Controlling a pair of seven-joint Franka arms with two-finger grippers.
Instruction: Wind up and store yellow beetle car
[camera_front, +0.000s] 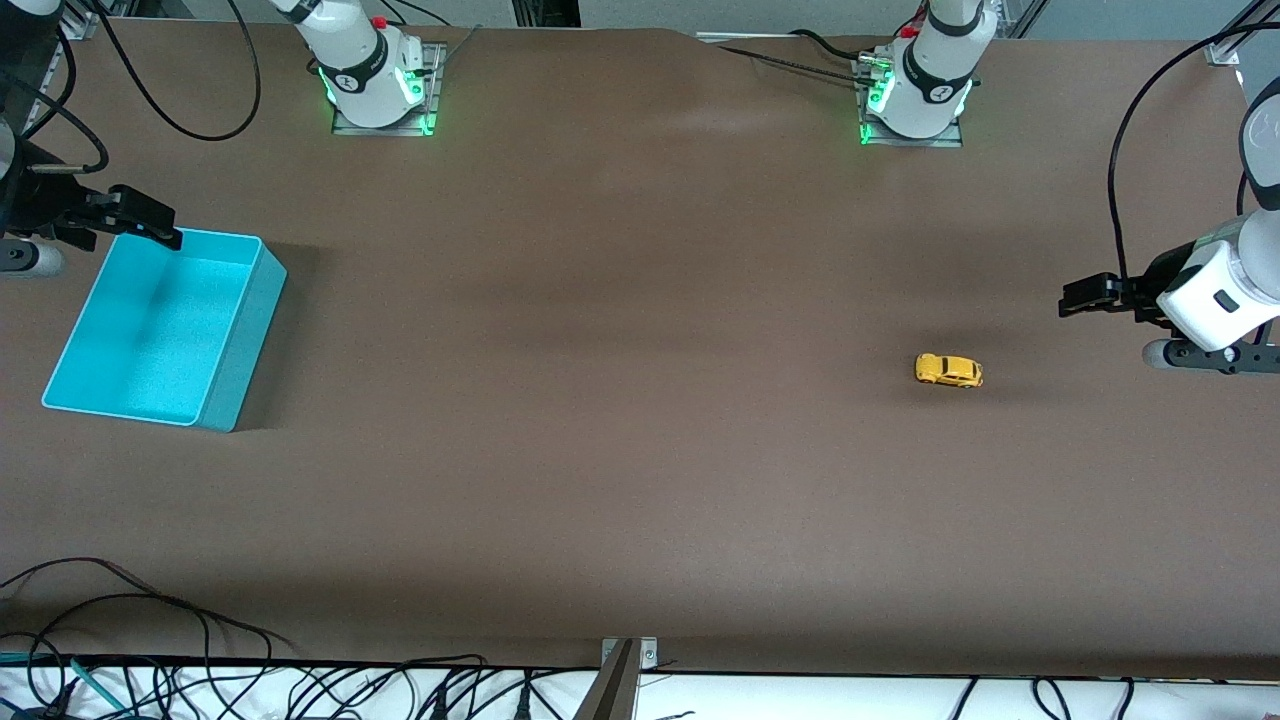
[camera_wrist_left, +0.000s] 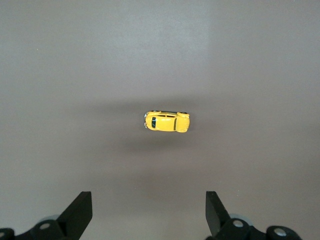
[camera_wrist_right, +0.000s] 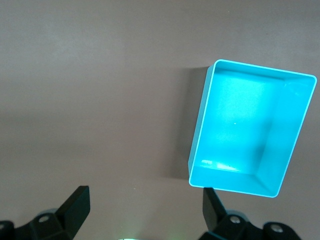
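Turquoise plastic forms the open rectangular bin (camera_front: 165, 325) standing on the brown table (camera_front: 600, 400) toward the right arm's end; nothing lies inside it. The right gripper (camera_front: 150, 222) hangs in the air over the bin's edge farthest from the front camera, its black fingers (camera_wrist_right: 75, 206) spread wide with nothing between them. Across a long stretch of bare brown surface, toward the left arm's end, the tiny yellow beetle-shaped toy car (camera_front: 948, 370) sits on its small black wheels, well apart from the bin. The left gripper (camera_front: 1085, 295) hovers over the table near the car, not touching it, its dark fingers (camera_wrist_left: 77, 212) likewise fully apart and holding nothing
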